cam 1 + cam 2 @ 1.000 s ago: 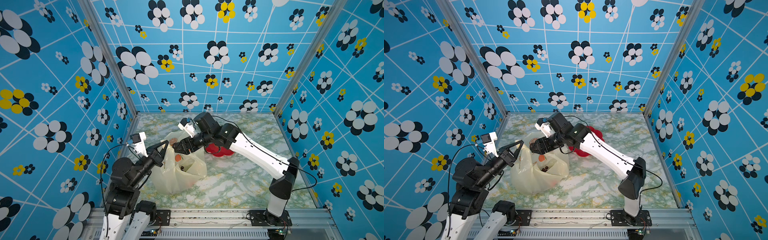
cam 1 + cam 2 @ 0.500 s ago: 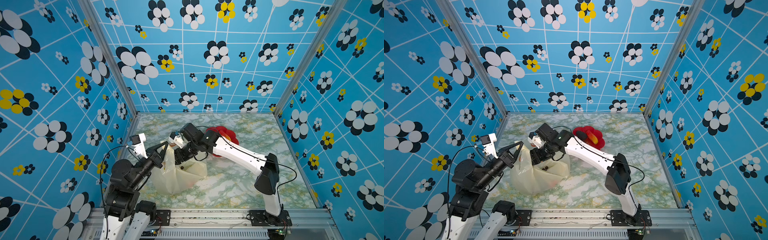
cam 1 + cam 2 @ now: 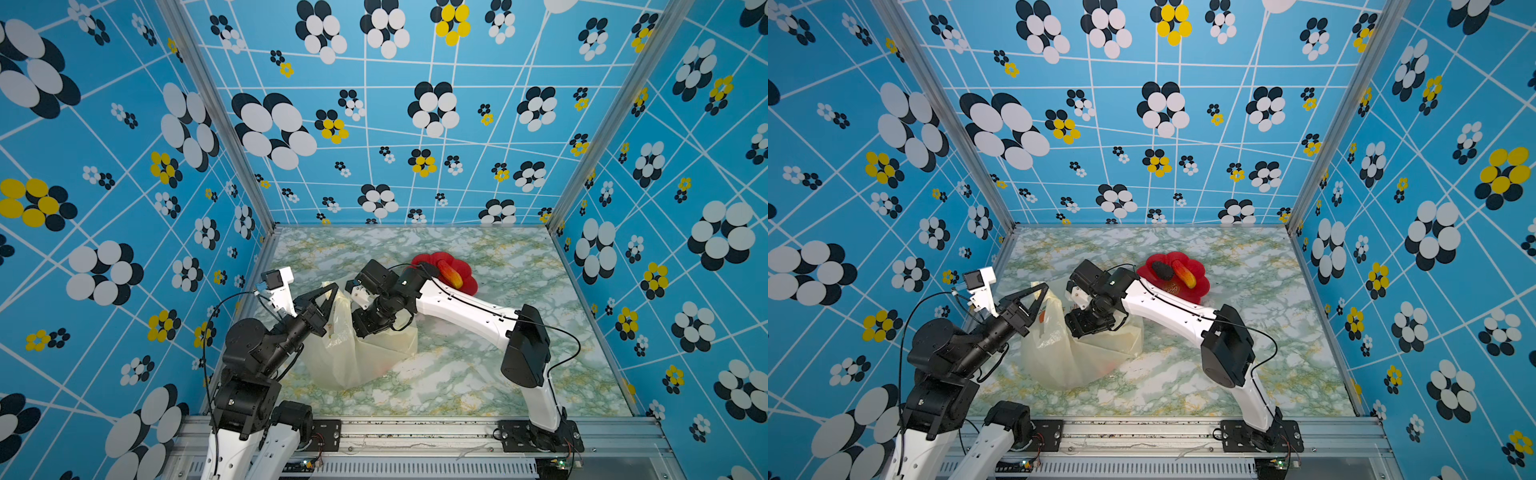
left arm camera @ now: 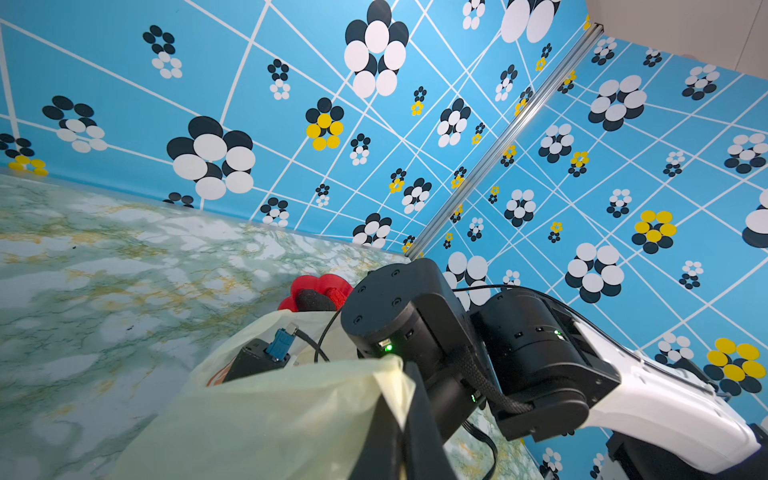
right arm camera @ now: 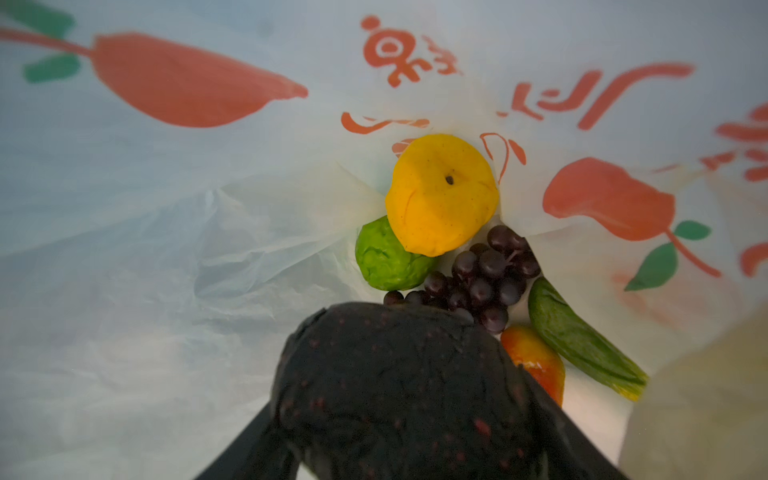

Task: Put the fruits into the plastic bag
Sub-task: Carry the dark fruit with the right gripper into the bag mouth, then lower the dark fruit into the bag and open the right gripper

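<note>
Bag (image 5: 166,208) holds lemon (image 5: 442,193), lime (image 5: 386,259), grapes (image 5: 482,278).

- The right gripper (image 5: 415,415), which a second ago was above the mouth of the plastic bag (image 3: 365,353), has now gone down inside it, carrying the dark avocado-like fruit (image 5: 399,386) between its fingers.
- The right arm (image 3: 465,311) has folded lower and drawn back from the red plate (image 3: 467,282).
- The plate, earlier mostly hidden behind that arm, now shows a red-yellow mango (image 3: 451,272) lying on it.
- The bag's mouth has been pushed wider around the gripper.
</note>
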